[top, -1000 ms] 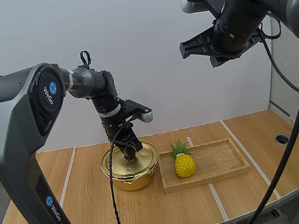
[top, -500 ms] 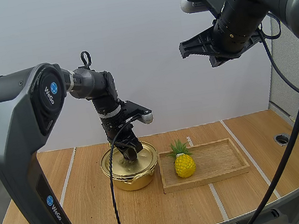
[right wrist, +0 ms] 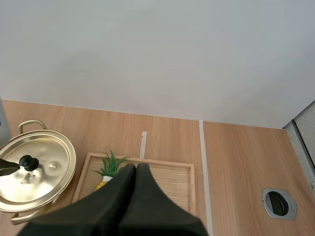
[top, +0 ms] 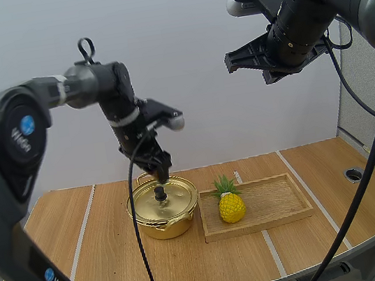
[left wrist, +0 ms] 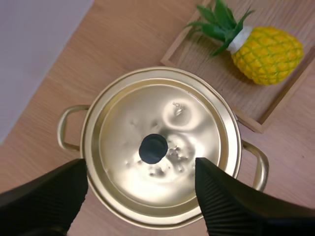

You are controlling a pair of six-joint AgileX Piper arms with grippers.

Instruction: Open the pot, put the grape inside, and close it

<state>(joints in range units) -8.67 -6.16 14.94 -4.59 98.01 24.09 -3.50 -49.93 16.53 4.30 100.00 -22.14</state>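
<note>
A gold pot (top: 163,223) stands on the table with its lid (top: 172,201) on, and the lid's black knob (top: 160,194) is free. My left gripper (top: 161,168) hangs just above the knob, open and empty. In the left wrist view its two fingers (left wrist: 47,196) stand wide apart on either side of the lid (left wrist: 162,123), with the knob (left wrist: 153,148) between them and lower down. My right gripper (top: 260,59) is high up at the right, and its fingers (right wrist: 134,196) lie together as one dark wedge, holding nothing.
A yellow toy pineapple (top: 231,206) stands at the left end of a wooden tray (top: 281,200) just right of the pot. A round hole (top: 353,174) is set in the table near its right edge. Bare wood lies in front of the pot and tray.
My left gripper has opened off the lid's knob and risen a little above it. The lid stays on the pot. The right arm has not moved.
</note>
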